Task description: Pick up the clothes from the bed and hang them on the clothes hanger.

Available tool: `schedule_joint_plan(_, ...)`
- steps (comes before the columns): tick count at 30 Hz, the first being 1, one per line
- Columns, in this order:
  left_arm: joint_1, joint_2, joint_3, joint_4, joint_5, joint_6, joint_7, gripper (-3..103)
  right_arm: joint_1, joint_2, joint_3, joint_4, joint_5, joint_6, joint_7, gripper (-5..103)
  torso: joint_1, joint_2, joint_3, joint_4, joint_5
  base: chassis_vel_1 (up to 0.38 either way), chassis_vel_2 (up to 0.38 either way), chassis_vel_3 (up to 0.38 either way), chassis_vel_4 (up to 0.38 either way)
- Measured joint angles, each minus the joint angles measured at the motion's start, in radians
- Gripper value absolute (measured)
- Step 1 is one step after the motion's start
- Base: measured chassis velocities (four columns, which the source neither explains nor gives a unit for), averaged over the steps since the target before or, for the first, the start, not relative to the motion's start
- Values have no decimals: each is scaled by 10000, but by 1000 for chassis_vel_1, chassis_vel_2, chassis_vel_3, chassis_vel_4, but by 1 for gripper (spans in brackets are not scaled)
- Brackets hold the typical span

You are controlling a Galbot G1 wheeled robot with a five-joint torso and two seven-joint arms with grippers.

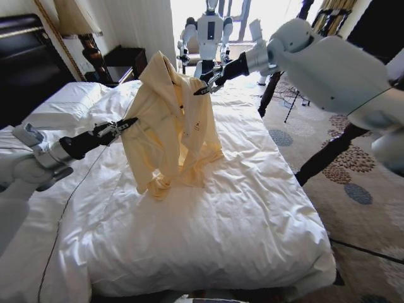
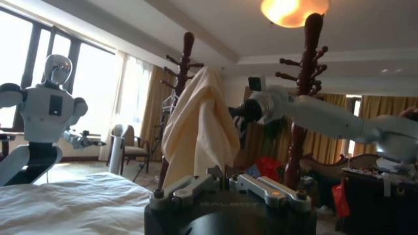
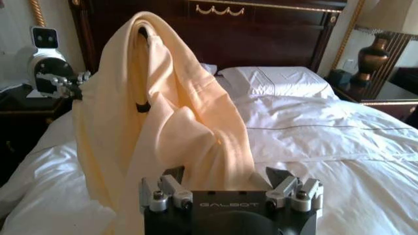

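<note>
Pale yellow shirt (image 1: 169, 123) draped, crumpled, hem on white bed (image 1: 252, 214)

Lighting: we note daylight blown out at the window (image 1: 252, 12), top centre of the head view; a glowing ceiling lamp (image 2: 294, 11) in the left wrist view; curved wide-angle edges.

You are working in a hotel-style bedroom: a large double bed with white quilted duvet (image 1: 221, 221) and dark carved wooden headboard (image 3: 261, 34) is sitting beside a dark bedside table (image 1: 123, 63) carrying a lamp with a pale shade (image 1: 76, 16), while a patterned carpet (image 1: 353, 164), gold curtains (image 2: 150, 112) and a dark wooden coat stand (image 2: 304, 98) are surrounding you.
</note>
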Motion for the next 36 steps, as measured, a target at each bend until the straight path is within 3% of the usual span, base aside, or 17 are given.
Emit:
schedule_joint_plan(1,0,-3,0,0,2,-3,11,2,-11,20,0,-25,-20,23,0,84,0,0,0,0,0,0,0,0,0)
schedule_joint_plan(2,-2,-5,2,1,2,-6,31,2,-30,43,0,-38,-27,35,-1,73,0,0,0,0,0,0,0,0,0)
schedule_joint_plan(5,-16,-5,6,6,2,-14,55,2,-64,45,2,-35,-28,53,-4,68,0,0,0,0,-1,0,0,0,0)
schedule_joint_plan(9,-47,12,30,17,2,-40,87,2,-218,-61,24,213,39,59,8,46,0,0,0,0,1,0,0,0,0)
schedule_joint_plan(11,-47,13,34,17,2,-43,89,2,-230,-87,25,268,60,58,23,46,0,0,0,0,1,0,0,0,0)
schedule_joint_plan(13,-47,13,39,16,2,-51,91,2,-250,-155,26,395,110,54,55,40,0,0,0,0,-1,0,0,0,0)
schedule_joint_plan(17,-32,11,47,-36,39,-73,-93,2,-280,-485,23,950,369,-52,229,19,-1,0,0,0,0,0,0,0,0)
schedule_joint_plan(19,-37,11,52,-51,43,-74,-129,1,-281,-546,21,1041,405,-99,248,19,-1,0,0,0,0,0,0,0,0)
schedule_joint_plan(21,-62,11,72,-114,47,-76,-238,12,-297,-716,15,1239,456,-156,268,8,-1,0,0,0,0,0,0,0,0)
schedule_joint_plan(22,-73,11,84,-142,48,-76,-284,12,-310,-770,15,1297,463,-168,276,3,-1,0,0,0,0,0,0,0,0)
schedule_joint_plan(24,-78,11,90,-161,47,-75,-312,17,-319,-813,14,1342,472,-182,283,1,-1,0,0,0,0,0,0,0,0)
schedule_joint_plan(30,1,-6,37,-232,64,-54,-459,44,-319,-1250,5,1519,638,-282,320,1,-1,0,0,2,1,0,0,0,0)
schedule_joint_plan(33,20,-11,19,-233,90,-52,-470,49,-269,-1354,-28,1527,634,-282,261,1,-1,0,0,1,1,0,0,0,0)
schedule_joint_plan(34,28,-18,5,-252,134,-49,-571,60,-191,-1488,-87,1536,598,-282,156,1,-1,0,-1,-1,1,0,0,0,0)
schedule_joint_plan(36,16,-18,3,-273,140,-48,-636,60,-172,-1533,-96,1535,551,-282,98,1,-1,0,0,-1,1,0,0,0,0)
